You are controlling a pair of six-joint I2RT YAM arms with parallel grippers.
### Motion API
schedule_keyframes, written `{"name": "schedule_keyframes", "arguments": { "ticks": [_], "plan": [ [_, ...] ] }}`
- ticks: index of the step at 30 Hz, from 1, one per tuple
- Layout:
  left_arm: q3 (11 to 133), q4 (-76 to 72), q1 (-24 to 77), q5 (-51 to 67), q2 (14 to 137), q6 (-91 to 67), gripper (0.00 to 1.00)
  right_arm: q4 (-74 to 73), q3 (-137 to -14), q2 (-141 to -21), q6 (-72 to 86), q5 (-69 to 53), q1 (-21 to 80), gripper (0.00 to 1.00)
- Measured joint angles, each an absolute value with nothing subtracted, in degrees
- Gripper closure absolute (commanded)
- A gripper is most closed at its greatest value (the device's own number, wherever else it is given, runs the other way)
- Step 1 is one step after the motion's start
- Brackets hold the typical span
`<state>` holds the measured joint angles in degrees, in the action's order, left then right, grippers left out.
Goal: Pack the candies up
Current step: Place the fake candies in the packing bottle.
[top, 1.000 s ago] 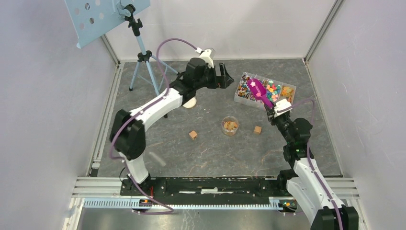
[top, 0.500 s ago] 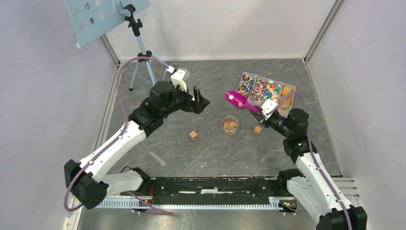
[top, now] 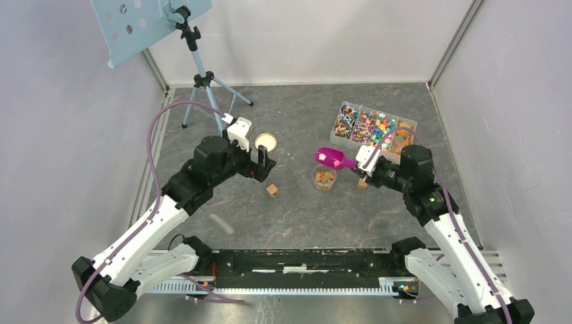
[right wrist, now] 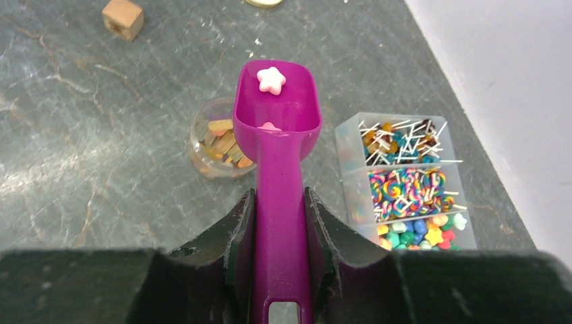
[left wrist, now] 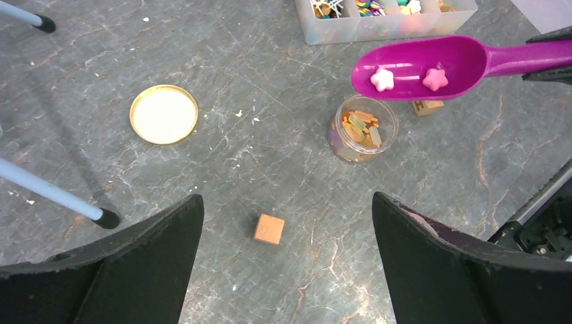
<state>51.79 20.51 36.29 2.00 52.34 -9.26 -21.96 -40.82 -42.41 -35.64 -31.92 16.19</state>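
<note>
Leftmost, the left gripper [top: 264, 164] hovers with its fingers wide apart and nothing between them, near the gold lid [left wrist: 164, 114], which lies flat off the jar, and a wooden cube [left wrist: 269, 229]. Further right, the small clear jar [left wrist: 394, 125] stands open with a shallow layer of candies [left wrist: 361, 121], seemingly well short of full. Close above its rim hangs the purple scoop [right wrist: 278, 108] carrying two pink stars [left wrist: 382, 79], its handle clamped between the fingers of the right gripper [right wrist: 278, 202]. Many more sweets sit in the compartment box [left wrist: 378, 30] at far right. Tipping this load, further scoops and lidding appear to remain.
</note>
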Motion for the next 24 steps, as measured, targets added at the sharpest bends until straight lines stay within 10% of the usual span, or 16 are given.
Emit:
{"name": "schedule_keyframes", "arguments": {
  "ticks": [24],
  "plan": [
    [50.89, 20.78, 36.29, 1.28, 50.41, -7.66, 0.00, -43.66, -52.21, -49.08, -38.37, -17.98, 25.32, 1.00]
  ]
}}
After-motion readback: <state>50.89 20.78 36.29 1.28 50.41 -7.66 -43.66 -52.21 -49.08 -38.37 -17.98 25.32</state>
